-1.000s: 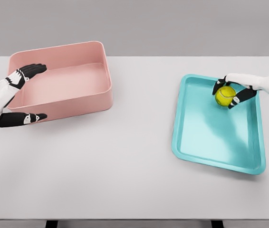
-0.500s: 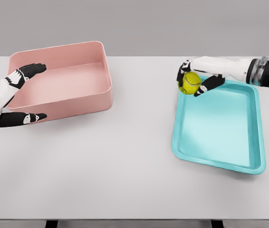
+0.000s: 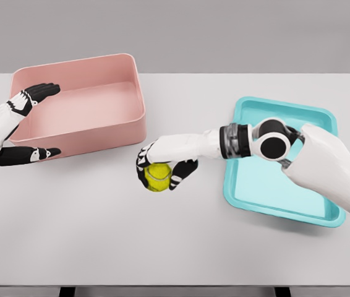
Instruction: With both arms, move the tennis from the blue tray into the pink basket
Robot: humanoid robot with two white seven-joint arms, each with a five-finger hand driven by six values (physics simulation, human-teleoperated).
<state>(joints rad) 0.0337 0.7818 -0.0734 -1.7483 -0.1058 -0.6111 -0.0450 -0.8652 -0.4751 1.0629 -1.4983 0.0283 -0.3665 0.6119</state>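
A yellow-green tennis ball [image 3: 157, 177] is held in my right hand [image 3: 160, 173], whose black fingers curl around it just above the table, between the two containers. The right arm reaches leftward across the blue tray [image 3: 314, 209], which lies at the right with nothing visible in it. At the back left stands the pink basket [image 3: 82, 127], with nothing in the part I can see. My left hand [image 3: 29, 124] is open at the basket's left end, with the fingers [image 3: 41, 91] over the left rim and the thumb [image 3: 34, 153] against the front wall.
The white table [image 3: 132, 241] runs to its front edge near the bottom of the view. A grey wall lies behind it. My right forearm and elbow [image 3: 274, 141] cover part of the tray.
My right hand lifted the ball out of the tray and carried it left and toward the front, to the table between tray and basket. The left hand stayed put.
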